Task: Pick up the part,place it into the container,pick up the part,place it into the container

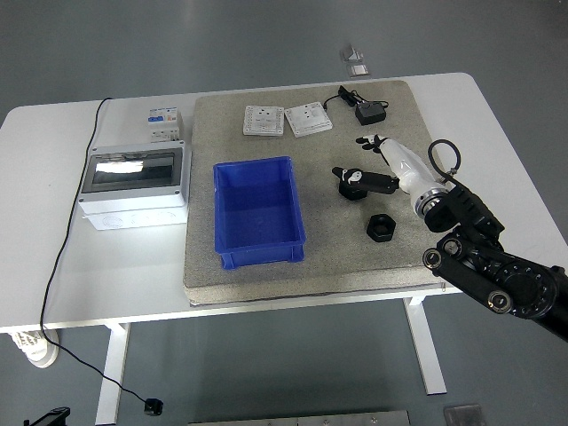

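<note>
At the table's near right edge you have the right arm point(484, 266), black-jointed, coming in from the lower right corner and reaching forward over the grey mat point(266, 275). Just ahead of its wrist, 1 black hex nut point(382, 227) lies flat on the mat, free of any finger. To its left, about level with it and a little beyond, sits the blue container point(259, 211), open side up, with nothing visible inside it. Beyond the first nut, your right hand point(373, 170) is over the second black nut point(354, 184): the dark thumb passes above that part and hides some of it. The fingers are neither clamped on it nor resting on it, and the nut is still on the mat. The 2 nuts are near each other, both right of the container and apart from it.

Further left, off the mat, a grey enclosure box point(135, 186) with a clear lid stands on the white table point(497, 115), with a small circuit breaker point(162, 122) just behind it. At the mat's far side lie 2 white switch plates point(287, 120) side by side, and right of them a black power adapter point(368, 112) with its cord.
</note>
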{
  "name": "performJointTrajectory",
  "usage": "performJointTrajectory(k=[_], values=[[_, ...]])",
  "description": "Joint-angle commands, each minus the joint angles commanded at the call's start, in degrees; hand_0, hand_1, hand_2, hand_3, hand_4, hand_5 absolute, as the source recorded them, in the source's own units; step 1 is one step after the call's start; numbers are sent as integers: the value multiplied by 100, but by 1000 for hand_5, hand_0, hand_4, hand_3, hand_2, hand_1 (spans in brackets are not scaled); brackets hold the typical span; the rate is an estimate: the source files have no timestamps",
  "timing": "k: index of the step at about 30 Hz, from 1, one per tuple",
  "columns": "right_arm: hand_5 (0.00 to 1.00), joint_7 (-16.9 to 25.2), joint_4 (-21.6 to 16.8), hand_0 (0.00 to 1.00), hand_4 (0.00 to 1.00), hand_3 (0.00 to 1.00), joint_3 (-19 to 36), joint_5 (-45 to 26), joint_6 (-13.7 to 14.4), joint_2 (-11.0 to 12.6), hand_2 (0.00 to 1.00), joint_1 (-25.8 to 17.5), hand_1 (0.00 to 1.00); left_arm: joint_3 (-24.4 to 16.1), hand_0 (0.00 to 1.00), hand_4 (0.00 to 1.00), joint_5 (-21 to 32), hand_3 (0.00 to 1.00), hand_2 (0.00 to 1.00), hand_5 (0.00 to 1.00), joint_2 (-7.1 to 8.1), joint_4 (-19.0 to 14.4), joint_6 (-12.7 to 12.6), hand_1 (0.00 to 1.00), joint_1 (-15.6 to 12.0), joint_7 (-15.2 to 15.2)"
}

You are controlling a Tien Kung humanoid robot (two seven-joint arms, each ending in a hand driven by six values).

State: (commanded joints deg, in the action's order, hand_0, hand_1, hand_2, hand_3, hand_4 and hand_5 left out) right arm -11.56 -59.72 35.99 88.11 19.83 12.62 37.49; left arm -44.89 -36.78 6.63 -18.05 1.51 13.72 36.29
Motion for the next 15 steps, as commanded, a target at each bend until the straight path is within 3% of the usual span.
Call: performJointTrajectory(k=[1, 2, 7, 8, 15], values=[[598, 35, 86, 831, 887, 900, -18, 70, -23, -4, 850, 10, 860, -36, 719, 911, -34, 751, 686, 899, 12, -4, 10, 714, -1, 29], [502, 86, 151, 853, 850, 800, -34, 129, -42, -8, 814, 22, 850, -65, 718, 910, -64, 750, 688, 898, 23, -8, 18, 716, -3, 52], [502, 360, 422, 853, 850, 800, -289, 389, -151, -40, 814, 249, 850, -105, 718, 910, -62, 750, 688, 898, 99, -26, 32, 716, -48, 69], [466, 368, 494, 852, 841, 761, -404, 430, -199, -51, 776, 346, 824, -118, 719, 922, -47, 747, 689, 913, 110, -30, 34, 716, -61, 69], [428, 152, 986, 863, 823, 753, -1174, 496, -530, -254, 775, 924, 830, -244, 719, 919, -204, 757, 690, 918, 118, -57, 135, 716, -53, 69]])
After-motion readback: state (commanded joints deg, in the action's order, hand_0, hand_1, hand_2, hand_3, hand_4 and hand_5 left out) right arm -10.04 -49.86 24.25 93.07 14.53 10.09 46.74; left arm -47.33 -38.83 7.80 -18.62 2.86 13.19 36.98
